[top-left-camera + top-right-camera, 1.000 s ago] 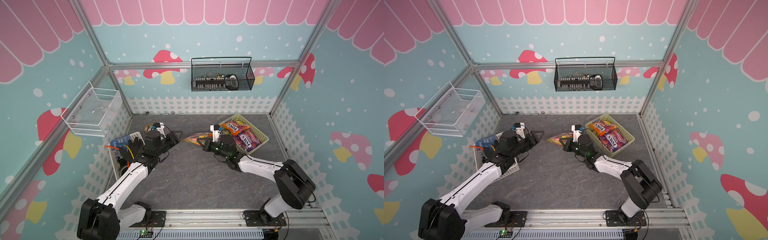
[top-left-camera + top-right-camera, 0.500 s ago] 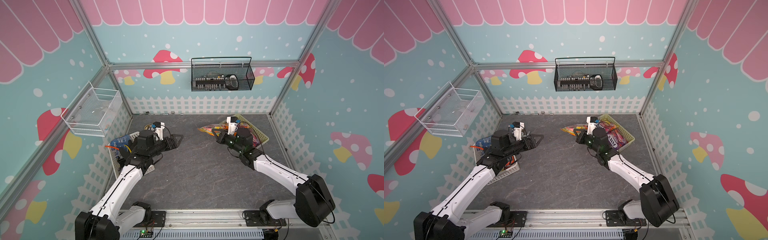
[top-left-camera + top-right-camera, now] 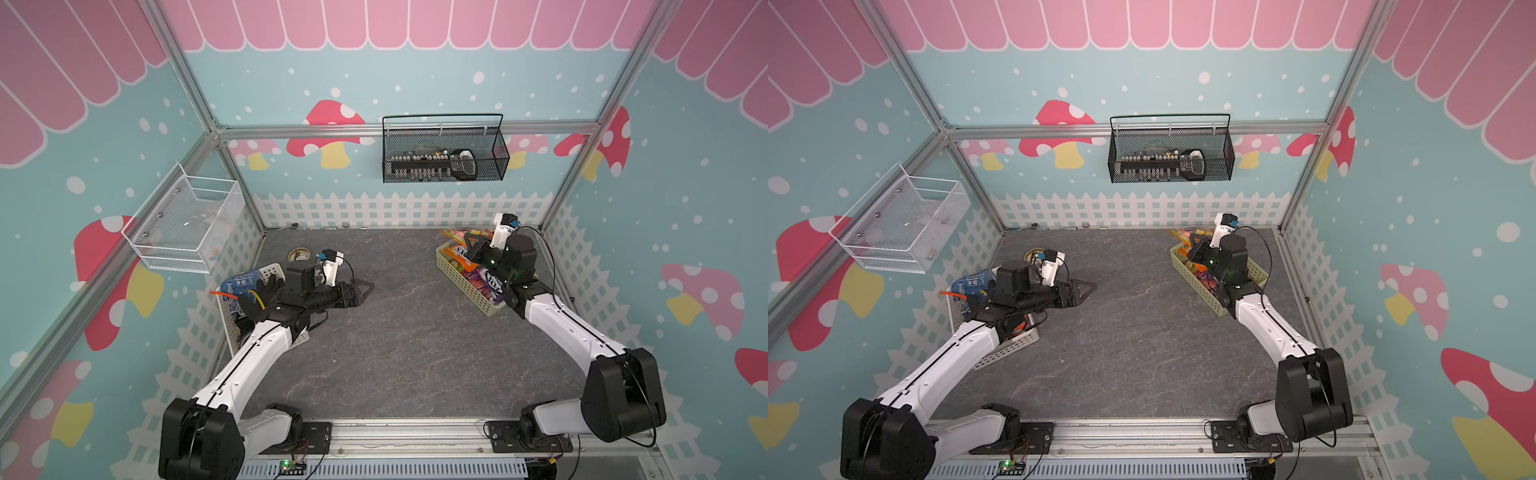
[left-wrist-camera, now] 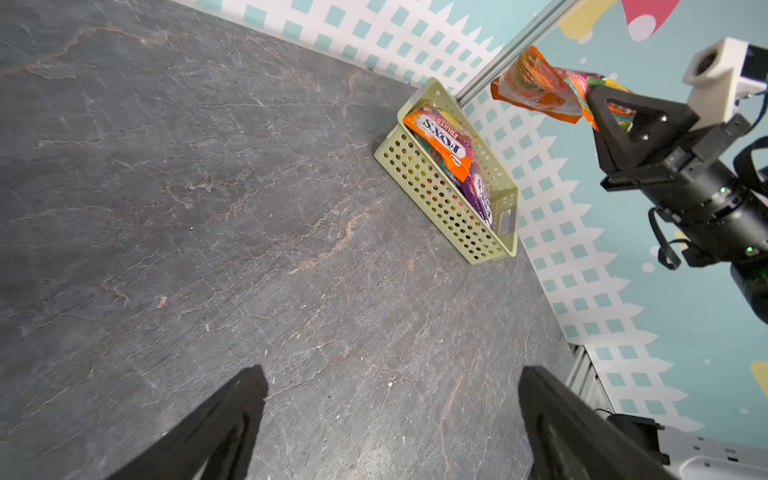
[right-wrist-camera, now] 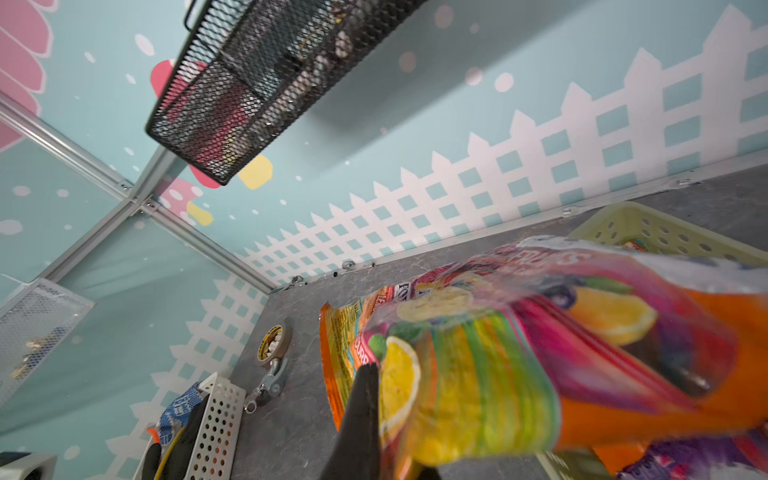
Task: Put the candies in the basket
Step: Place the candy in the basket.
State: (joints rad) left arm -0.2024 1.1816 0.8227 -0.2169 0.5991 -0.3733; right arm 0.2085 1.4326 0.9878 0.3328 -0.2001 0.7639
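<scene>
Since a second ago my right arm has swung from mid-table to the far right corner, carrying its candy bag along, and my left arm has shifted only slightly.

Both top views put my right gripper (image 3: 473,245) above the far end of the pale yellow-green basket (image 3: 465,284), clamped on one candy bag (image 3: 455,235) that sticks out past the basket's far rim. More candies (image 3: 461,254) lie inside the basket, an orange one on top and a purple one (image 3: 490,282) nearer my arm. My left gripper (image 3: 361,289) hangs well above bare slate beside the white basket (image 3: 232,309), fingers spread wide, nothing in them.

My left wrist view shows my two fingers (image 4: 232,415) far apart over empty table, the basket (image 4: 440,195) well off, and the held bag (image 4: 536,89) dangling in the air from my right gripper (image 4: 602,110), higher than the basket.

My right wrist view is filled by the gripped bag (image 5: 478,374), blurred, pinched at my finger (image 5: 365,415), with the basket's rim (image 5: 648,232) just beyond them.
</scene>
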